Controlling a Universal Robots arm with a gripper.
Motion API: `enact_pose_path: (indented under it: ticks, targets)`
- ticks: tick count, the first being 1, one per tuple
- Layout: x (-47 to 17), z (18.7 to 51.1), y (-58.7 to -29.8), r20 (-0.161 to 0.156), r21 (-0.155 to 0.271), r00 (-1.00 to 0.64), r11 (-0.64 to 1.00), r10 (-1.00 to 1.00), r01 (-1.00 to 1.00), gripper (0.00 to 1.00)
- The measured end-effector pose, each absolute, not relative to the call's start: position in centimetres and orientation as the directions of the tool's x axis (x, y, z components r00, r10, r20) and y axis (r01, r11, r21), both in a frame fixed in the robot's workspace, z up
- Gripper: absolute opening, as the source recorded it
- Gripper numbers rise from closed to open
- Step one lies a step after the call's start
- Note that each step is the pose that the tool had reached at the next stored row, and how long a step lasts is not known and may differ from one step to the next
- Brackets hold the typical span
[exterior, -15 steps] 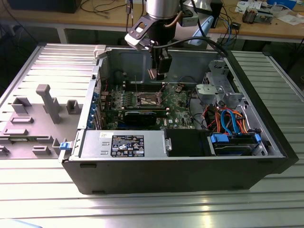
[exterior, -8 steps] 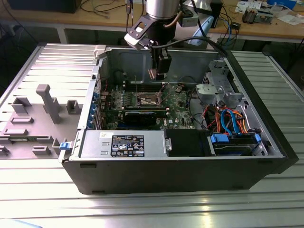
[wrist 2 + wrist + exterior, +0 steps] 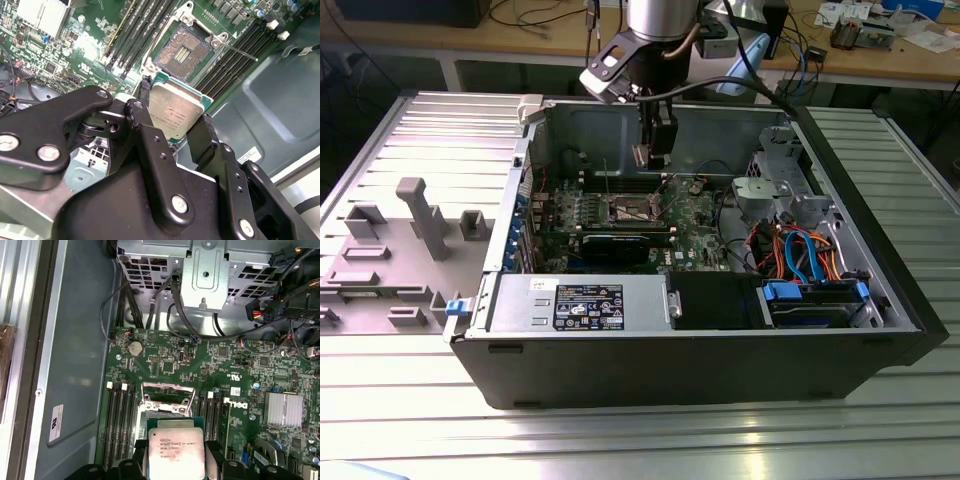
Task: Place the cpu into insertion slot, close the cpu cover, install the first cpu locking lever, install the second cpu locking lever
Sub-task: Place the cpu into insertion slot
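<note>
One black two-finger gripper [image 3: 174, 114] pinches the small flat square silvery-grey cpu [image 3: 176, 106] by two opposite edges, clear above the square brownish-gold insertion slot [image 3: 182, 49], whose contact field lies bare between rows of long black memory slots [image 3: 134, 31]. The thin silver cpu cover frame [image 3: 167, 391] stands raised off it. A white label [image 3: 56, 422] on the wall of the open black computer case [image 3: 670, 372], which holds the green motherboard [image 3: 200, 360], is too small to read.

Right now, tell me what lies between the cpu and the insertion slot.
Nothing in the way. In the second wrist view the end effector holds the cpu near the insertion slot, and only the slot's silver border lies between them.
</note>
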State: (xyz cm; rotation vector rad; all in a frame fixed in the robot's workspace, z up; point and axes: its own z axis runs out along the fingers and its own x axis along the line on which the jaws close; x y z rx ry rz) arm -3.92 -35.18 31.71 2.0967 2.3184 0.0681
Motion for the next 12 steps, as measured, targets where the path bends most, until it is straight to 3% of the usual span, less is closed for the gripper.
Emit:
enact_pose_path:
  ticks: [12]
  targets:
    - [-3.92, 31.62, -35.18, 0.018, 0.042, -0.069, 0.068, 0.997, 0.997, 0.55]
